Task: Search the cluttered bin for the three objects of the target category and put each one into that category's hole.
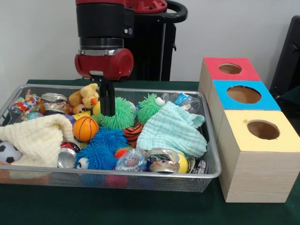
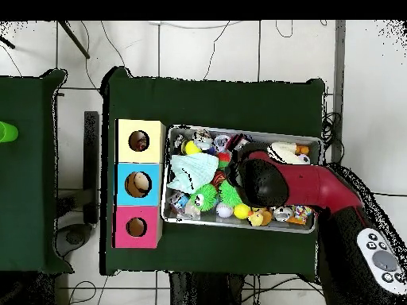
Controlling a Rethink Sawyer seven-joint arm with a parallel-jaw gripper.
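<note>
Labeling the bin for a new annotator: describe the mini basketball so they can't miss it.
Start at the wire mesh bin on the green table. In its left half, find the cream cloth; the basketball sits at that cloth's right edge, above the blue spiky ball. It is the smooth orange ball with black seam lines.

Arm upright, pincer (image 1: pixel 107 111) down — fingers together
</note>
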